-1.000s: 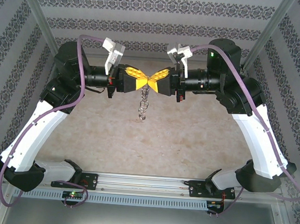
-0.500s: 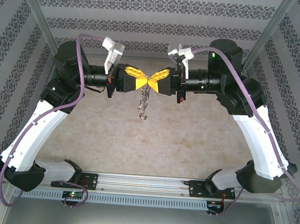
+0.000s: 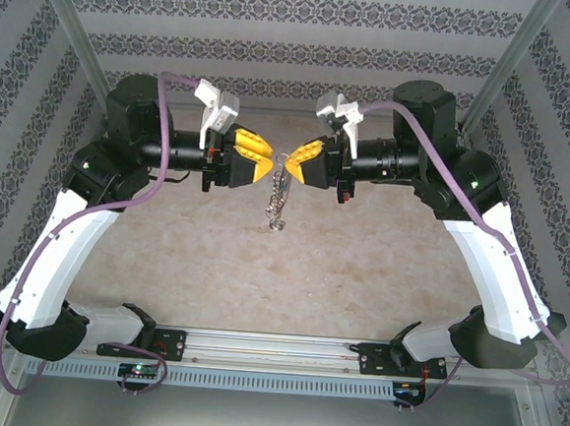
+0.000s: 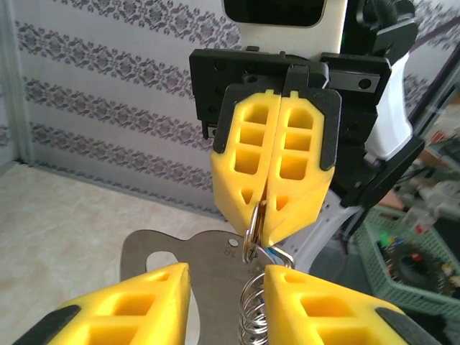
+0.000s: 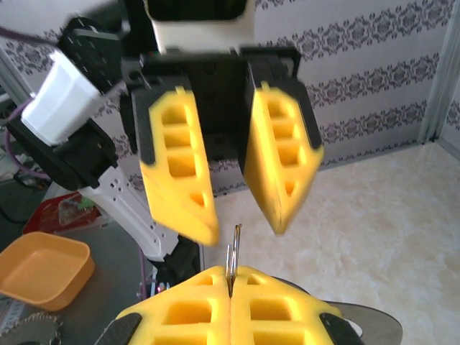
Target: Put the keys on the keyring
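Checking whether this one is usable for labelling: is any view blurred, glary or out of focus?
Top external: evenly lit with no glare, but the keyring is small and hard to resolve. Left wrist: the right gripper is sharp, and the clutter behind it is out of focus. Right wrist: the left gripper is smeared, chiefly one finger, which looks like motion blur, and the table is soft.

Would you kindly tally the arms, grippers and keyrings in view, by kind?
Arms: 2 (left arm, right arm)
Grippers: 2 (left gripper, right gripper)
Keyring: 1 (keyring)
Total: 5
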`<action>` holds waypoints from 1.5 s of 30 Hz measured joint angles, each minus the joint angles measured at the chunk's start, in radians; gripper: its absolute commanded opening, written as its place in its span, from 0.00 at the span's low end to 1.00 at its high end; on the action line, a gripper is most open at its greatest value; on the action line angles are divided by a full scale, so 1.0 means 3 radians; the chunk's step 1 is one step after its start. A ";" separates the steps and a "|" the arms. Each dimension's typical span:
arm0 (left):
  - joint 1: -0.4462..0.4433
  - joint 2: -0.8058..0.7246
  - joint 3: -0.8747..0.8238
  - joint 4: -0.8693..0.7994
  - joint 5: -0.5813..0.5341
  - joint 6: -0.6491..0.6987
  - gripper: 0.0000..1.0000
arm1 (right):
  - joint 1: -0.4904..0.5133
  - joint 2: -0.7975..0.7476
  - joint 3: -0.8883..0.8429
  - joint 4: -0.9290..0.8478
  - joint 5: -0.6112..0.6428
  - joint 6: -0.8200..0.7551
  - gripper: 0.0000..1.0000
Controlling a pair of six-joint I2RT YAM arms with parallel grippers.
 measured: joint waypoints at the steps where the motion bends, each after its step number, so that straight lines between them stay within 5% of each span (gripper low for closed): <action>1: -0.0004 0.0046 0.0137 -0.0186 -0.0057 0.0122 0.35 | 0.0001 0.0029 0.0053 -0.0112 0.0031 -0.0067 0.00; 7: -0.0193 0.0327 0.0783 -0.1058 -0.0463 0.0781 0.40 | 0.0036 0.0231 0.0383 -0.0779 0.0342 -0.0533 0.00; 18: -0.0571 0.0698 0.1059 -0.1612 -0.0966 0.1264 0.43 | 0.0223 0.0305 0.0533 -0.1278 0.0689 -0.0905 0.00; 30: -0.0640 0.0731 0.1059 -0.1671 -0.1015 0.1326 0.22 | 0.0243 0.0313 0.0535 -0.1330 0.0765 -0.0964 0.00; 37: -0.0643 0.0732 0.1059 -0.1715 -0.0982 0.1356 0.00 | 0.0242 0.0328 0.0534 -0.1331 0.0805 -0.0998 0.00; 42: -0.0642 0.0732 0.1059 -0.1724 -0.0950 0.1358 0.00 | 0.0243 0.0327 0.0534 -0.1339 0.0813 -0.0998 0.00; 45: -0.0642 0.0732 0.1059 -0.1736 -0.0961 0.1358 0.00 | 0.0243 0.0295 0.0462 -0.1292 0.0823 -0.0989 0.22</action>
